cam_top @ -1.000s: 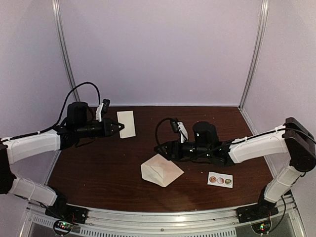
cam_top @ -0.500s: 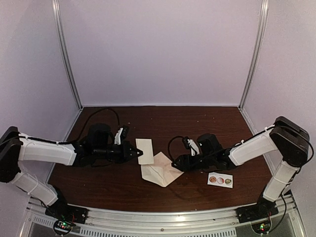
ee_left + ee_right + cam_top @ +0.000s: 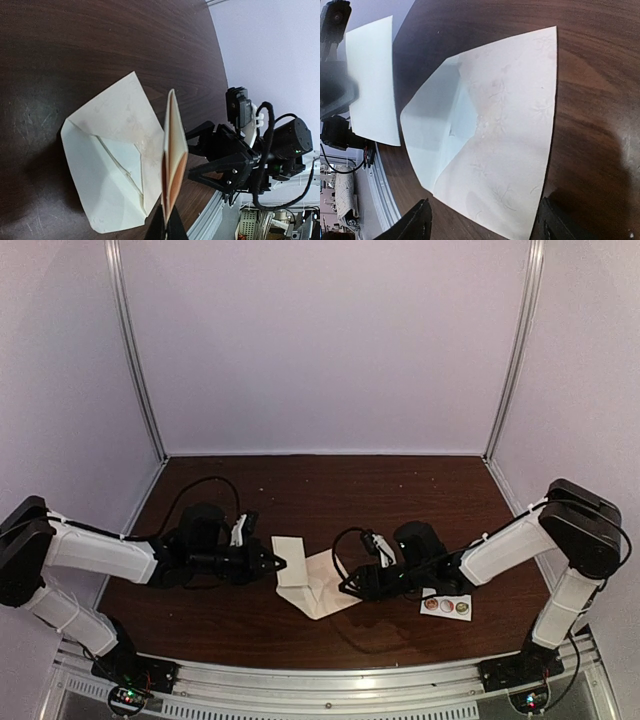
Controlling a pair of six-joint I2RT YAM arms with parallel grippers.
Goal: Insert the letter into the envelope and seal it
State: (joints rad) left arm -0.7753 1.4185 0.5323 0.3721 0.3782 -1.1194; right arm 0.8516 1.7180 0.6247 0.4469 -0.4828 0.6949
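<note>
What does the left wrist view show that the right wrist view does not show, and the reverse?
Only the left wrist view shows the letter edge-on and the right pincer from the front, open. Only the right wrist view shows the letter's flat face and the left pincer from the front, blurred. Both show the envelope, flap open, on the dark table.

A small white strip of three round stickers (image 3: 445, 605) lies flat on the near right part of the dark brown table (image 3: 400, 490). Pale lilac walls (image 3: 320, 340) stand at its far, left and right sides, and a metal rail (image 3: 320, 683) runs along its near edge.
</note>
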